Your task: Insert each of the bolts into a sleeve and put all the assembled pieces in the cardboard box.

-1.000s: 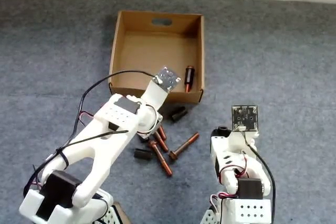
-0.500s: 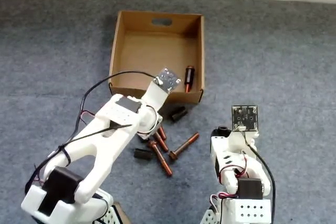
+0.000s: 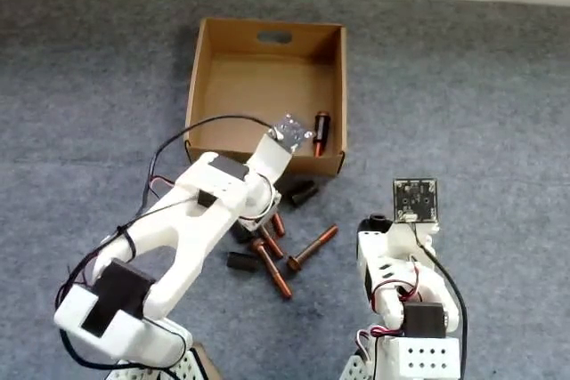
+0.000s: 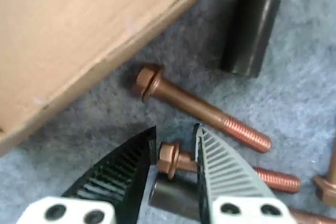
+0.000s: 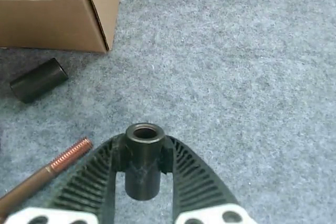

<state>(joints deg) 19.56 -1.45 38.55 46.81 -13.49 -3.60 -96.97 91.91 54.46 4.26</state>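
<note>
**Claw status and part orientation**

**1. Left claw [image 4: 175, 129].** Your fingers stand slightly parted, not clenched. The flanged head of a bolt [image 4: 169, 160] lies on the carpet [image 4: 299, 93] in the gap just behind the fingertips. Its long axis runs crosswise to the fingers. The shank passes under the pale finger [image 4: 223, 174], and the threaded end shows on that finger's outer side. You cannot tell whether either finger touches the head. A dark sleeve [image 4: 172, 195] lies on its side between the fingers, just behind the bolt and nearer the claw's base.

Just beyond the fingertips lies a second bolt [image 4: 199, 106]. Its head is toward the dark finger's side, near the wall of the cardboard box [image 4: 79, 35]. Its threads point toward the pale finger's side. Farther out on that side, a loose sleeve [image 4: 249, 32] lies on the carpet just beside the box wall.

**2. Right claw [image 5: 143, 145].** Your fingers are clenched on a black sleeve [image 5: 143, 163]. Its long axis stands roughly upright, and the open bore points up. A third bolt [image 5: 47, 174] lies beside one finger, with its threaded end slanting forward.

**3. Box contents.** In the high view, an assembled piece [image 3: 320, 133] lies inside the box close to one side wall, with its long axis along that wall.
</note>
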